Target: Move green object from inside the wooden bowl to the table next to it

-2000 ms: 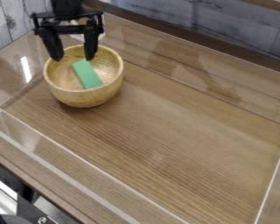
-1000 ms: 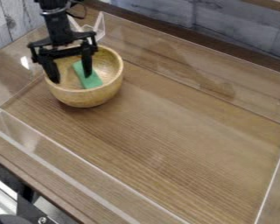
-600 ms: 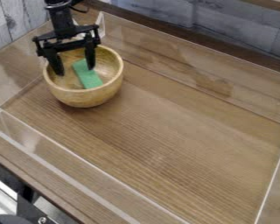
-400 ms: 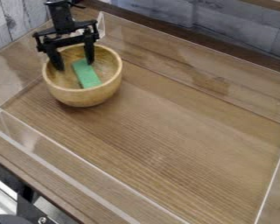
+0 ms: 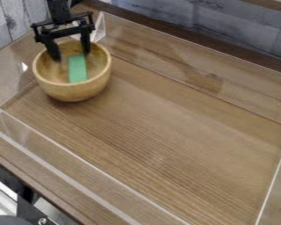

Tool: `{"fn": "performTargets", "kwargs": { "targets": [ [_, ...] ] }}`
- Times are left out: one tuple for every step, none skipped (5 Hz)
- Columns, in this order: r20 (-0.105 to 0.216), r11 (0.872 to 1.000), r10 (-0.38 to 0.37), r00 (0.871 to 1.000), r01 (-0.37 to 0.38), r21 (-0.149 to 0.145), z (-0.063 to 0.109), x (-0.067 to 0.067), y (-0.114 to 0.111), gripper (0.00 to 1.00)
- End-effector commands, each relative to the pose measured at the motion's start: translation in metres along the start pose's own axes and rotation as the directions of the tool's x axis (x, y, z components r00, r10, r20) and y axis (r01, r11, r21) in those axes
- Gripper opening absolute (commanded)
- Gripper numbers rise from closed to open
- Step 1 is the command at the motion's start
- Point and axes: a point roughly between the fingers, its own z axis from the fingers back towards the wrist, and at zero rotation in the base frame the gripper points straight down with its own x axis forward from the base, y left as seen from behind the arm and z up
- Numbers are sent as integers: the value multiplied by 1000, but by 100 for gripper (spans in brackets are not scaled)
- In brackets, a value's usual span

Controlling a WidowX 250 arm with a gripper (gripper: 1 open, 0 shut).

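The wooden bowl stands at the far left of the table. Inside it lies the green object, a narrow bright green block that runs from about the bowl's middle towards its near rim. My black gripper points down over the far part of the bowl. It is open, with one finger on each side of the block's far end. The left finger reaches down inside the bowl. I cannot tell whether either finger touches the block or the rim.
Clear plastic walls run round the tabletop's edges. A grey brick wall stands behind the table. Brown wood-grain surface stretches to the right of the bowl and in front of it.
The gripper has moved left and towards the far side and stayed open. The bowl now sits a little farther left and back, and the green block inside points more straight front to back.
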Motion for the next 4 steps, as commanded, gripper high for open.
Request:
{"fn": "performTargets", "kwargs": {
  "targets": [
    [71, 1000, -27, 997, 28, -9, 12, 8, -5, 100],
    [67, 999, -53, 996, 53, -3, 1, 7, -12, 100],
    [68, 1000, -13, 998, 14, -13, -3, 6, -17, 100],
    [67, 999, 28, 997, -26, -25, -7, 5, -23, 100]
  ]
}}
